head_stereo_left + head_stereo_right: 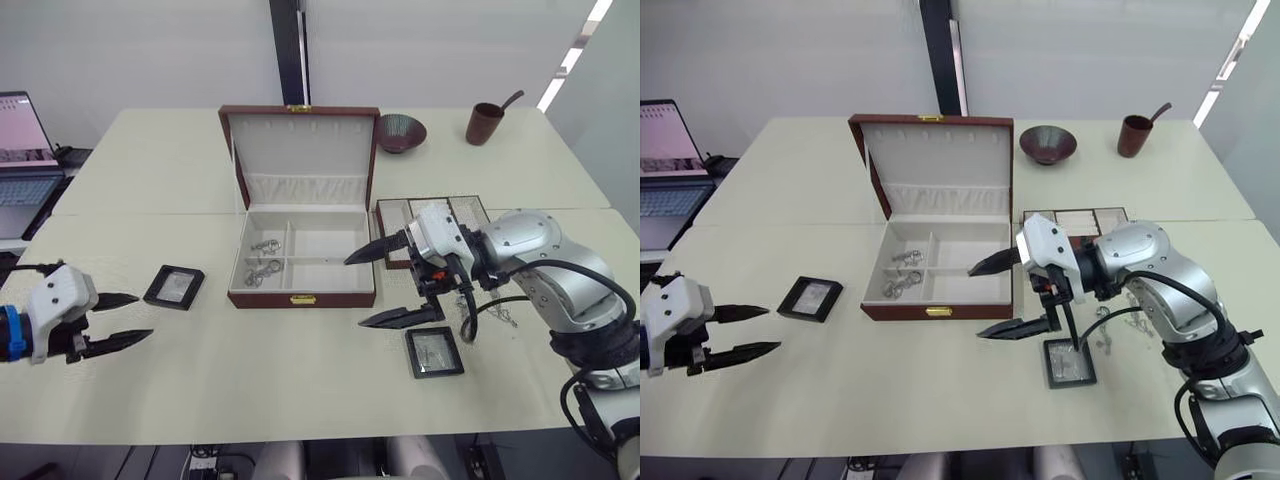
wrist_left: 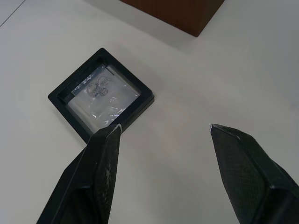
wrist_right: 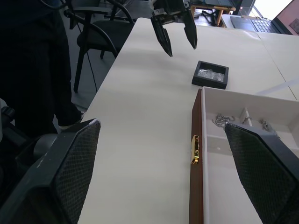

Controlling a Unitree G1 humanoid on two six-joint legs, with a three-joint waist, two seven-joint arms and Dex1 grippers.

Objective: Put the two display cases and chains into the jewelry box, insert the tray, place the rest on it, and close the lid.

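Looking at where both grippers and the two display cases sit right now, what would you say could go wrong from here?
1. The left display case lies flat on the table, so the open left gripper may push it along rather than lift it.
2. The open right gripper hangs beside the jewelry box; a swing could knock its front wall.
3. A cable hangs from that arm over the right display case and loose jewelry, and might snag.

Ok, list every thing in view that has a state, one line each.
jewelry box: open, two chains in its left compartments
lid: raised upright
chains: inside the box
left display case: flat on the table, outside the box
right display case: flat on the table, outside the box
tray: on the table beside the box, not inserted
left gripper: fingers open, empty
right gripper: fingers open, empty
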